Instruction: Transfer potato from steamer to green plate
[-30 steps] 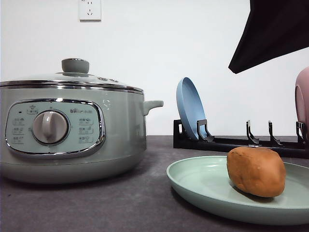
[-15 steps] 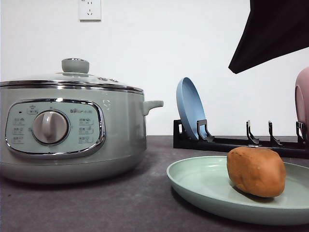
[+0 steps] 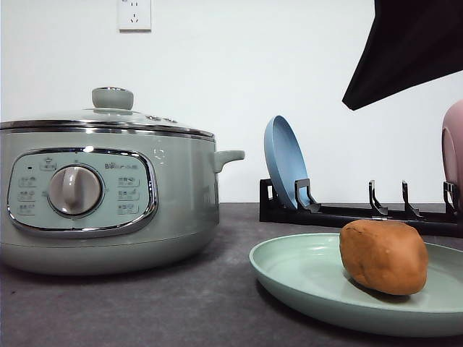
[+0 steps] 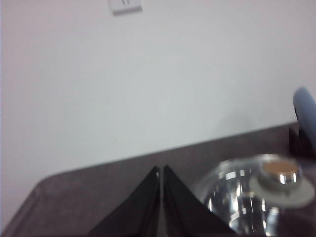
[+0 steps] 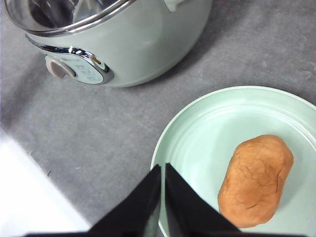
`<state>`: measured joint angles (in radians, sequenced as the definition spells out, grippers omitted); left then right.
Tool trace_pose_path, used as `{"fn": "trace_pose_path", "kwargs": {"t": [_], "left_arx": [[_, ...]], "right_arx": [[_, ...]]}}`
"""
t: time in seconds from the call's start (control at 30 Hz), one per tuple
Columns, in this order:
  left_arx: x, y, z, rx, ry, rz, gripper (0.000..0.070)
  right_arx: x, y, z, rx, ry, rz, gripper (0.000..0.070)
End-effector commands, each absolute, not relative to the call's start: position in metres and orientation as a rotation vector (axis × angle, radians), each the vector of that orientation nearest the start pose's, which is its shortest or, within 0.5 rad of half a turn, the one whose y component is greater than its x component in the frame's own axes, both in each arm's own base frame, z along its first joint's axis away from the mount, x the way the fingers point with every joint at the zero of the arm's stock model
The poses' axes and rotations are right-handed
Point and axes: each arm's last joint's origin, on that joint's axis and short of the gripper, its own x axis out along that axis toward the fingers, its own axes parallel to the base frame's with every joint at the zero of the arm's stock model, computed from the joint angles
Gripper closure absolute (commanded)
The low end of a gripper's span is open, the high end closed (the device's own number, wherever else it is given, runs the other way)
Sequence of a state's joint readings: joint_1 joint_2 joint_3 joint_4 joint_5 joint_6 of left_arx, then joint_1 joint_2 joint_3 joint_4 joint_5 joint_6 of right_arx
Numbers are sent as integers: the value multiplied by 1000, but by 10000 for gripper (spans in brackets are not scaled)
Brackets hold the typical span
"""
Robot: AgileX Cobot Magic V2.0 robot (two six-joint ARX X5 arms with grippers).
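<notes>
The orange-brown potato [image 3: 384, 256] [image 5: 256, 179] lies on the pale green plate [image 3: 304, 271] [image 5: 212, 131], at the table's front right. To the left stands the sage-green steamer [image 3: 108, 199] [image 5: 128, 44] with its glass lid [image 3: 101, 116] [image 4: 256, 197] on. My right gripper [image 5: 162, 170] hangs above the plate's near edge, beside the potato, fingers shut together and holding nothing. My left gripper [image 4: 161, 172] hovers high, away from the lid knob [image 4: 281, 174], fingers shut and empty.
A black dish rack [image 3: 362, 213] stands behind the green plate with a blue plate [image 3: 286, 163] upright in it and a pink plate [image 3: 453, 152] at its right end. A dark arm part [image 3: 409, 47] hangs at the upper right. A wall socket [image 3: 134, 14] sits above the steamer.
</notes>
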<state>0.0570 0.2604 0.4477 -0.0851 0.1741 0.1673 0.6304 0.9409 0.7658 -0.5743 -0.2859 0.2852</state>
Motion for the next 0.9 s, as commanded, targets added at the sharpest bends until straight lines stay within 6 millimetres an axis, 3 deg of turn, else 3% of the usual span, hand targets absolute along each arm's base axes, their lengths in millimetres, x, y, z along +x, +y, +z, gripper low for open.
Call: {"fn": "trace_pose_path", "kwargs": {"t": [0.0, 0.2, 0.4, 0.87], "left_arx": [[90, 0, 275, 186, -108, -103, 698], [91, 1, 226, 179, -45, -108, 698], [93, 1, 190, 165, 13, -101, 698], [96, 1, 157, 155, 99, -105, 698]], "right_arx": [[146, 119, 272, 114, 865, 769, 700], [146, 119, 272, 114, 864, 769, 700], [146, 119, 272, 114, 865, 769, 700], [146, 119, 272, 114, 864, 769, 700]]}}
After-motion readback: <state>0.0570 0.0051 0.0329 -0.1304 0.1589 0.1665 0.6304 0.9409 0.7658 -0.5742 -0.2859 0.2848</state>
